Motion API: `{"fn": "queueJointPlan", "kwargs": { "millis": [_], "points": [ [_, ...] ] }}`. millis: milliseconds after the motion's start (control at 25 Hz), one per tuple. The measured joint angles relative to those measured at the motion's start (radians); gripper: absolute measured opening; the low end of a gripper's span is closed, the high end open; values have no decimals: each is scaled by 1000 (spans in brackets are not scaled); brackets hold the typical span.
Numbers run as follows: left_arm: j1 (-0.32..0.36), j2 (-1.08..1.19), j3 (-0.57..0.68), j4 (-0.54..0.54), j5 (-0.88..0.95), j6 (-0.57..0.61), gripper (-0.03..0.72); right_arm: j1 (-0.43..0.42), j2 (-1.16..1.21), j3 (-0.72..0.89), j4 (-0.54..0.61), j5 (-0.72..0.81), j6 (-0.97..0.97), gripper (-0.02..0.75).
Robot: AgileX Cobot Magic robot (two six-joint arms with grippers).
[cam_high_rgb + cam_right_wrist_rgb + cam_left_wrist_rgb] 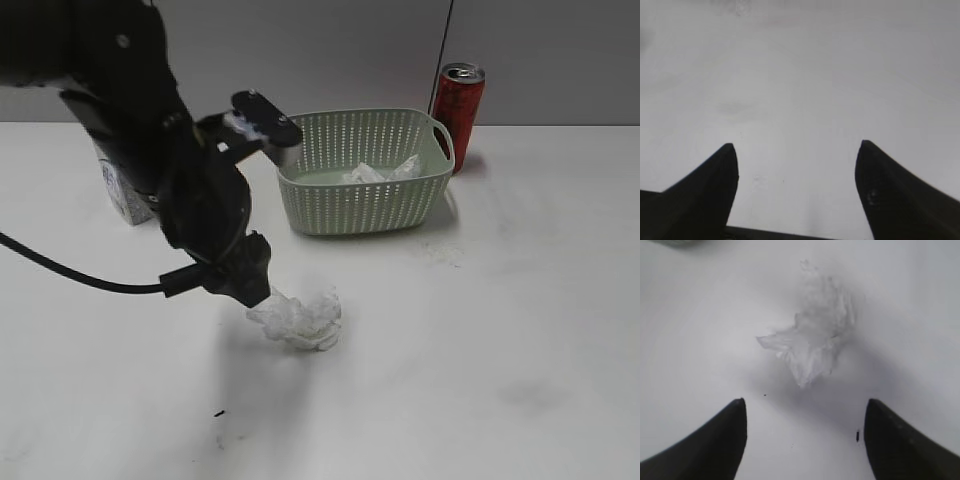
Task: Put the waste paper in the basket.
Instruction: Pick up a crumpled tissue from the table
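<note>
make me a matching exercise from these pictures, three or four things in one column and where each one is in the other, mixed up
Things:
1. red can
2. paper wad on the table
3. left pincer
4. grey speckled block

Places or states:
A. open, over the table just short of a paper wad
B. behind the basket's right corner, upright
C. on the open table in front of the basket
D. far left, partly hidden behind the black arm

Pairs: 1-B, 2-C, 3-A, 4-D
</note>
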Motion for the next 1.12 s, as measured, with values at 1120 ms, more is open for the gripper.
{"fn": "queueJointPlan", "kwargs": {
  "millis": [1120],
  "points": [
    [-95,386,-230,10,-16,0,503,0,-298,3,4,4,11,552]
  ]
}}
